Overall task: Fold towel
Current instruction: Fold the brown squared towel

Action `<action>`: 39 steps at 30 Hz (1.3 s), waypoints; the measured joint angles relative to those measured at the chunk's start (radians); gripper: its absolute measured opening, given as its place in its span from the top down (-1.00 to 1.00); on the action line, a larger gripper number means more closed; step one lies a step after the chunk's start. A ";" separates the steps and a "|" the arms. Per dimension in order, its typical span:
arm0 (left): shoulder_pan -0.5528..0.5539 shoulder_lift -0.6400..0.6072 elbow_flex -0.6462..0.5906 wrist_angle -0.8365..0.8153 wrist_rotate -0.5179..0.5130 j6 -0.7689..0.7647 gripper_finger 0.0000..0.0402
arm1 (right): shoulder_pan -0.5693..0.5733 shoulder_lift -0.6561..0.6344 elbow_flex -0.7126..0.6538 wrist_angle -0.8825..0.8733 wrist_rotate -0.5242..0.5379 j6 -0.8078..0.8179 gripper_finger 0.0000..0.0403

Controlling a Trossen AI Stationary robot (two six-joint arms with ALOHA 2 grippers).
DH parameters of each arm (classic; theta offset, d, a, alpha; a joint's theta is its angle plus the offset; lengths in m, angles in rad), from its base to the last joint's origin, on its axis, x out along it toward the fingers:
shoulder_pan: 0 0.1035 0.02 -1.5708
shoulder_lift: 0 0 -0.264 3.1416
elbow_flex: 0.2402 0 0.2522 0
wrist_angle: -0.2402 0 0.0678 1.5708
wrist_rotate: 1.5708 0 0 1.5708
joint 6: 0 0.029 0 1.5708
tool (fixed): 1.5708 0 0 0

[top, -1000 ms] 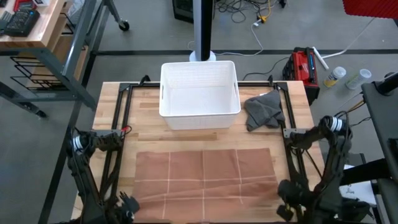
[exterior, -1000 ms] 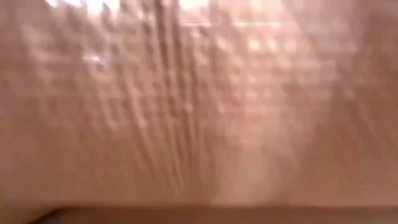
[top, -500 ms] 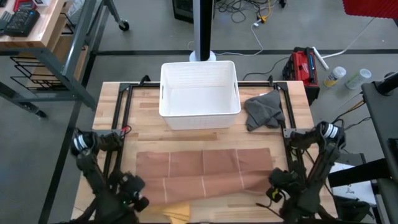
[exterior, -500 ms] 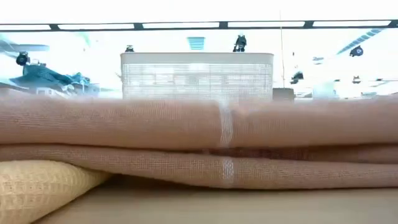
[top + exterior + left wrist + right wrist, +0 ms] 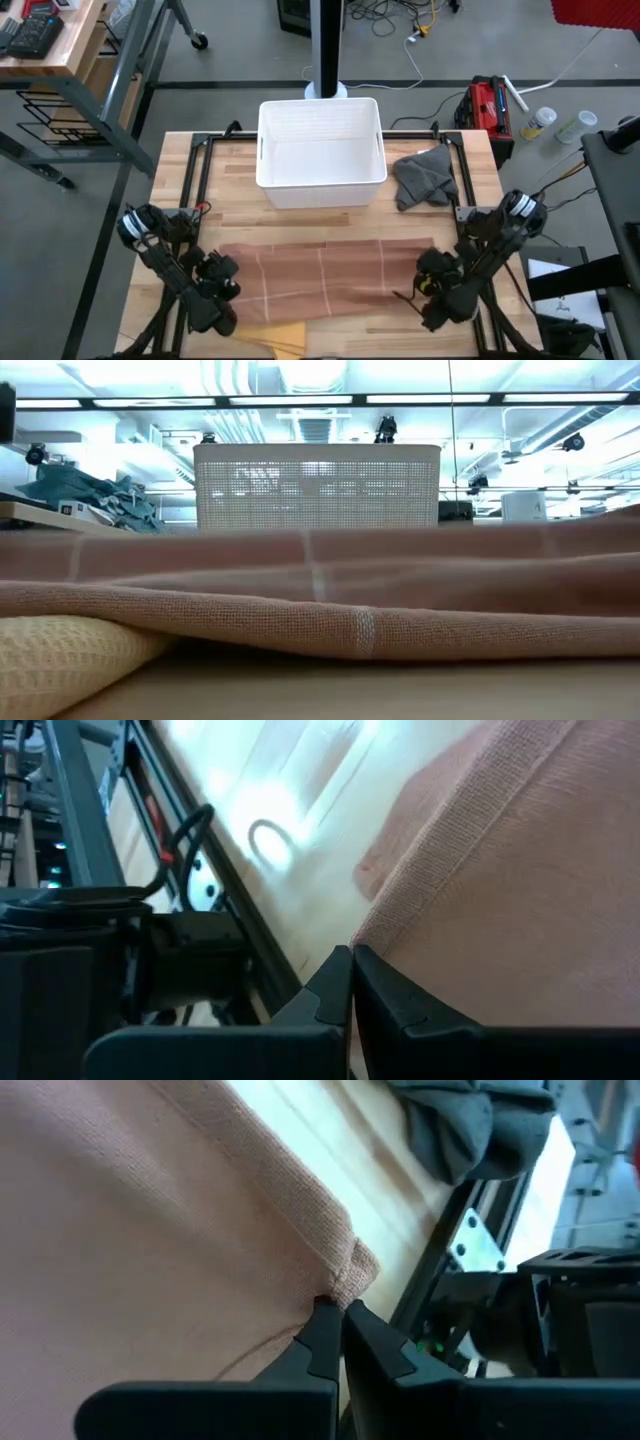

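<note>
Pinching the near corners of the salmon-pink woven towel (image 5: 325, 275) between closed fingers, the left gripper (image 5: 217, 292) and right gripper (image 5: 432, 287) should, I judge, travel level and together toward the table's far edge. A white slatted plastic basket (image 5: 321, 142) there limits room; a crumpled grey cloth (image 5: 424, 177) sits beside it.

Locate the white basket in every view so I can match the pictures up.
High view: white basket at the table's far middle, beyond the brown towel.
Low view: white basket centre background, behind the towel.
Left wrist view: not in it.
Right wrist view: not in it.
Shared landmark: the brown towel, in all four views.
</note>
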 joint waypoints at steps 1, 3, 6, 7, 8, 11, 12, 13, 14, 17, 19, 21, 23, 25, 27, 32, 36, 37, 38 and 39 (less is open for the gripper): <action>0.000 -0.001 -0.008 0.013 -0.001 0.001 1.00 | -0.015 0.000 -0.015 0.000 0.000 -0.007 1.00; 0.001 -0.002 -0.017 0.030 -0.007 0.013 1.00 | -0.047 0.000 -0.044 0.009 0.002 -0.035 1.00; 0.003 -0.002 -0.020 0.033 -0.023 0.019 1.00 | -0.096 0.000 -0.082 0.063 0.000 -0.098 1.00; 0.003 -0.002 -0.020 0.034 -0.037 0.016 1.00 | -0.110 0.000 -0.094 0.087 0.001 -0.122 1.00; 0.003 -0.002 -0.021 0.035 -0.057 0.011 1.00 | -0.123 0.000 -0.105 0.113 0.009 -0.144 1.00; 0.009 -0.002 -0.021 0.036 -0.116 -0.006 1.00 | -0.157 -0.001 -0.131 0.177 0.042 -0.199 1.00; 0.012 -0.002 -0.021 0.035 -0.126 -0.008 1.00 | -0.167 -0.001 -0.138 0.180 0.048 -0.206 1.00; 0.015 -0.002 -0.021 0.036 -0.130 -0.009 1.00 | -0.177 -0.001 -0.143 0.175 0.050 -0.209 1.00; 0.019 -0.002 -0.021 0.036 -0.130 -0.009 1.00 | -0.186 -0.001 -0.146 0.168 0.051 -0.209 0.98; 0.024 -0.002 -0.021 0.035 -0.130 -0.010 0.94 | -0.201 -0.002 -0.150 0.141 0.053 -0.210 0.87; 0.025 -0.003 -0.027 0.035 -0.130 -0.018 0.88 | -0.208 -0.003 -0.146 0.097 0.052 -0.208 0.77; 0.025 -0.003 -0.039 0.035 -0.130 -0.040 0.82 | -0.214 -0.003 -0.135 0.061 0.043 -0.204 0.66; 0.025 -0.003 -0.058 0.031 -0.130 -0.079 0.77 | -0.214 -0.004 -0.121 0.022 0.042 -0.202 0.55; 0.025 -0.003 -0.087 0.025 -0.130 -0.124 0.74 | -0.214 -0.005 -0.106 -0.015 0.045 -0.191 0.45; 0.025 -0.003 -0.115 0.033 -0.129 -0.165 0.72 | -0.214 -0.009 -0.098 -0.019 0.050 -0.197 0.36; 0.025 -0.003 -0.165 0.128 -0.129 -0.234 0.67 | -0.214 -0.020 -0.065 -0.006 0.231 -0.197 0.20; 0.026 -0.003 -0.197 0.253 -0.129 -0.253 0.64 | -0.218 -0.029 -0.021 0.114 0.439 -0.279 0.17; 0.028 -0.003 -0.198 0.273 -0.124 -0.254 0.64 | -0.222 -0.033 -0.013 0.171 0.481 -0.320 0.17; 0.030 -0.003 -0.195 0.280 -0.105 -0.261 0.64 | -0.227 -0.038 -0.007 0.240 0.509 -0.378 0.19; 0.034 -0.003 -0.189 0.279 -0.072 -0.273 0.64 | -0.232 -0.042 -0.003 0.304 0.520 -0.449 0.21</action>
